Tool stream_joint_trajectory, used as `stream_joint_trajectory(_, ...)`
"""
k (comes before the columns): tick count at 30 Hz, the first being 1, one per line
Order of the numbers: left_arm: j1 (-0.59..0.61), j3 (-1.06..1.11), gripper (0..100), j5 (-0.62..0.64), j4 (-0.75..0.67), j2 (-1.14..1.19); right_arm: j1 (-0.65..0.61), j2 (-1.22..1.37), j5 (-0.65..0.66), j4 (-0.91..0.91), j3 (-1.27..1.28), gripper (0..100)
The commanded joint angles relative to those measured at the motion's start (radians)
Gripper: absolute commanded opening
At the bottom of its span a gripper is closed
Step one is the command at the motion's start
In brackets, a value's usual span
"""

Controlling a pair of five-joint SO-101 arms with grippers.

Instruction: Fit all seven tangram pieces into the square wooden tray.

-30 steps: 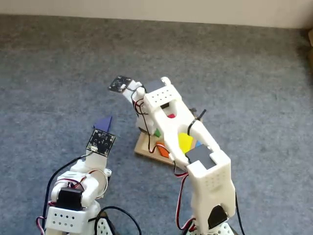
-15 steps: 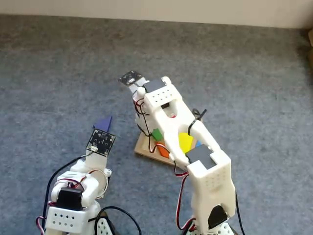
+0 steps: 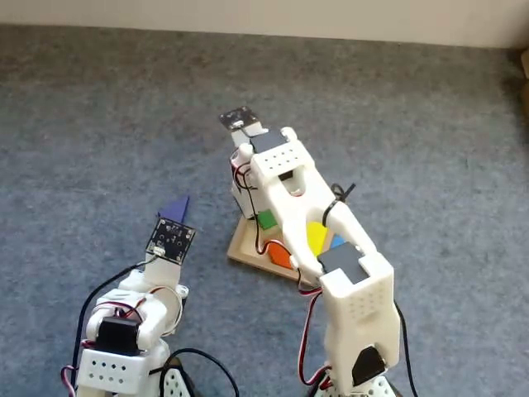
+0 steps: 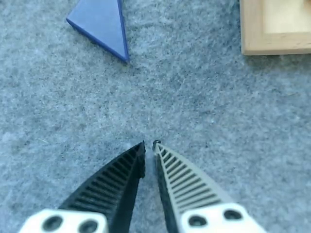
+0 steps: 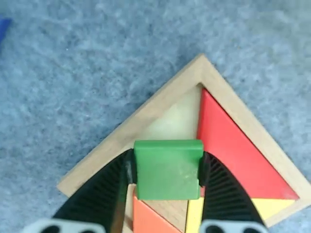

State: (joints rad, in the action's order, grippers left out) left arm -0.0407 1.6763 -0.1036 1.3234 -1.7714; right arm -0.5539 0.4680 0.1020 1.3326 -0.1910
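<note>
Right wrist view: right gripper (image 5: pixel 167 162) pinches the green square (image 5: pixel 167 177) above the bare corner of the tray (image 5: pixel 146 116) — rotate it to match the rim, then lower flat.

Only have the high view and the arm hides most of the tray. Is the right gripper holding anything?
Observer: Yes. The right gripper is shut on the green piece, at a corner of the tray.
Operator: Is there a free slot there?
Observer: Yes, bare wood shows in that corner, beside the red triangle.
Operator: And the left gripper?
Observer: The left gripper is shut on nothing, with its tips over the carpet, short of the blue triangle.
</note>
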Motion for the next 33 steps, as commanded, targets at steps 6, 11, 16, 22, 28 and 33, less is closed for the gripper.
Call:
stream_joint_trajectory(6, -0.008, 0.021, 5, 0.0, 0.003, -0.054, 0.013, -0.008, -0.009, -0.001, -0.053, 15.8)
stream_joint_trajectory(11, -0.008, 0.021, 5, 0.0, 0.003, -0.054, -0.004, -0.008, -0.011, 0.065, -0.059, 23.8)
stream_joint_trajectory(16, -0.008, 0.021, 5, 0.0, 0.003, -0.054, -0.015, -0.008, -0.011, 0.073, -0.059, 23.8)
stream_joint_trajectory(22, -0.008, 0.021, 5, 0.0, 0.003, -0.054, -0.007, -0.01, -0.006, 0.107, -0.061, 22.2)
stream_joint_trajectory(28, -0.008, 0.021, 5, 0.0, 0.003, -0.054, -0.012, -0.008, -0.009, 0.116, -0.061, 14.2)
stream_joint_trajectory(33, -0.008, 0.021, 5, 0.0, 0.003, -0.054, -0.01, -0.008, -0.009, 0.116, -0.056, 14.2)
